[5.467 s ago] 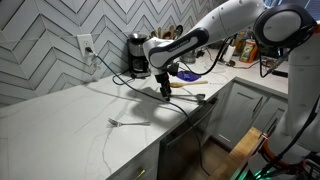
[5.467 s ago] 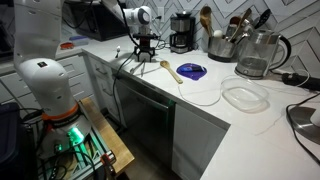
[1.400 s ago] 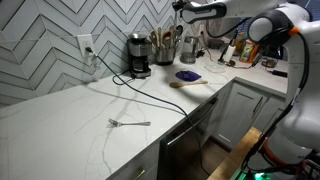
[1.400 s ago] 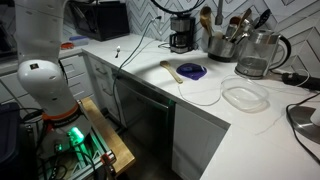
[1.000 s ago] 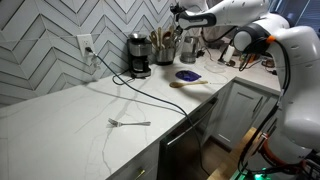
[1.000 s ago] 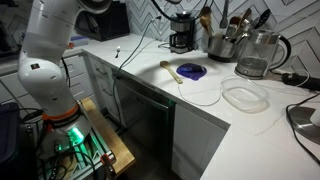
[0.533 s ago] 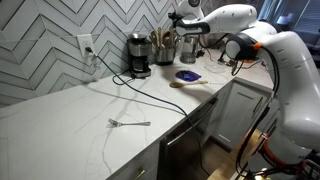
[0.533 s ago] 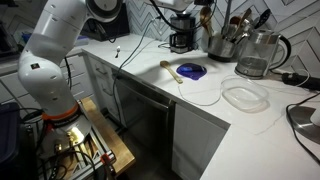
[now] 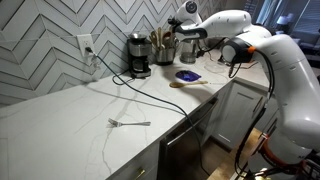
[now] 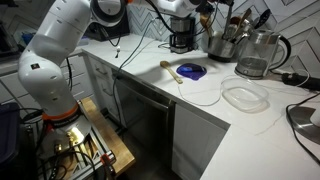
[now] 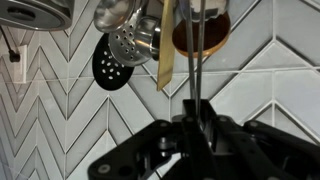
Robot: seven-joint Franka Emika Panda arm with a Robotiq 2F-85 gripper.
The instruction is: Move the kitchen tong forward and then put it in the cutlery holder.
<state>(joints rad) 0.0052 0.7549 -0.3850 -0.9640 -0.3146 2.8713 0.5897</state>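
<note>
In the wrist view my gripper is shut on the kitchen tong, whose two thin dark arms run straight away from the jaws. Beyond its tip are the heads of utensils standing in the cutlery holder: a perforated ladle and a wooden spatula. In both exterior views the gripper hangs just above the metal cutlery holder at the back of the counter. The tong is too thin to make out there.
A black coffee maker stands beside the holder, its cord trailing over the counter. A wooden spoon and a purple plate lie nearer the front. A fork lies far off. A glass kettle and a clear lid are in view.
The arm has risen from the counter and come toward the cutlery holder, now shut on the tong.
</note>
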